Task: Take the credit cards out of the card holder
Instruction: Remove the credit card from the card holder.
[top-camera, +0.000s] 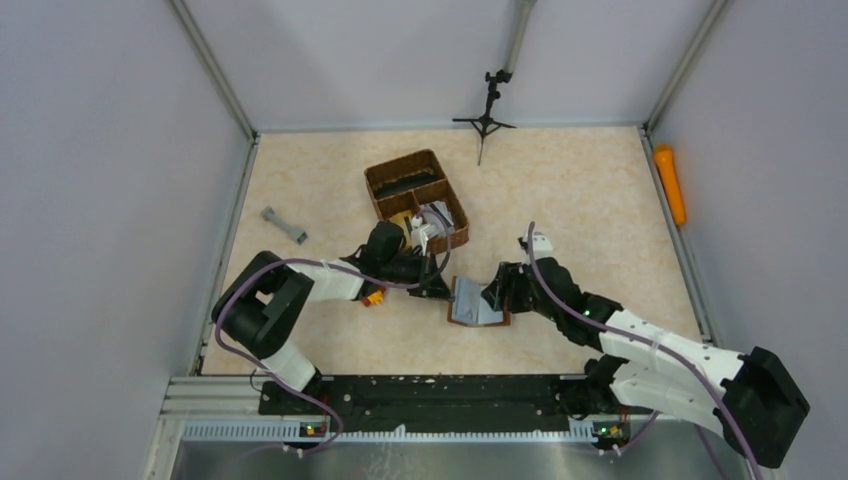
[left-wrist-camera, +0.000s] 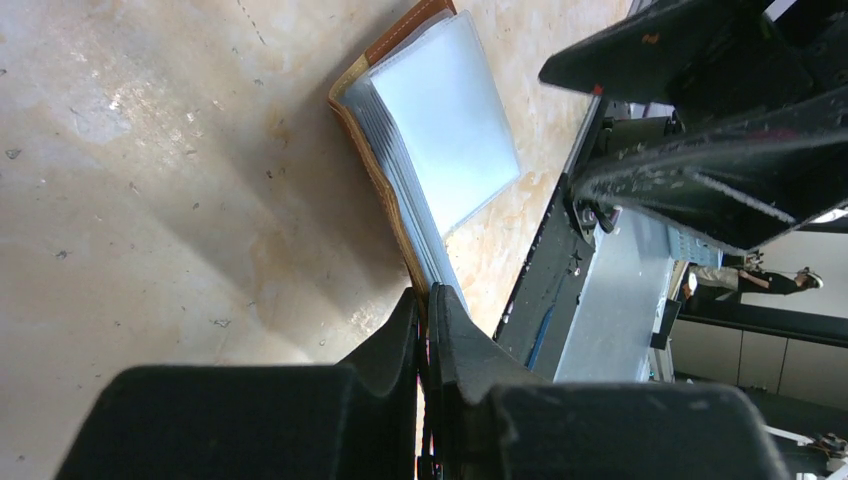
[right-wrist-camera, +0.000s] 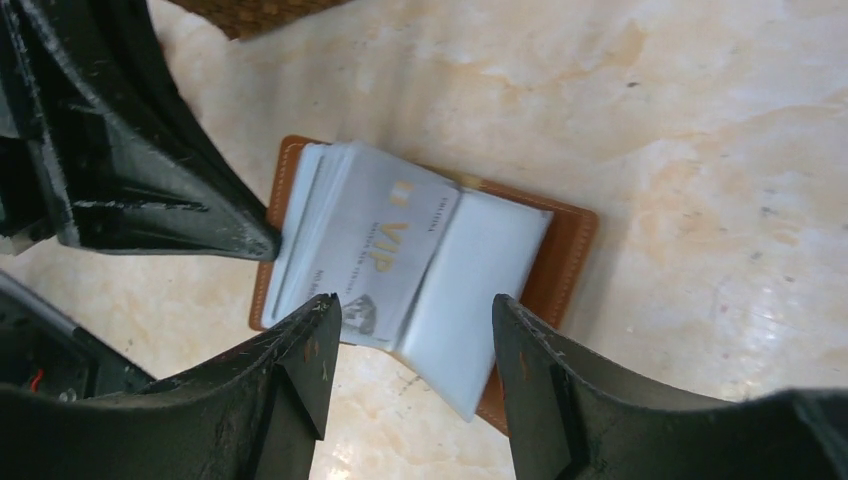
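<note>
**Q:** Any cards out?
**A:** None visible. The card holder lies open near the basket, on my side. My left gripper pinches its edge. My right gripper hangs open and empty over a credit card, apparently sleeved.

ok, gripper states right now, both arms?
Left gripper: shut on the card holder edge.
Right gripper: open, holding nothing, above the card holder.

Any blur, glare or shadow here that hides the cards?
Right wrist: the clear sleeve dulls the VIP card, small print unreadable. Left wrist: the card holder shows clear sleeves washed out pale, and soft shadows band the table. Top external: evenly lit and sharp, but the holder is small.
</note>
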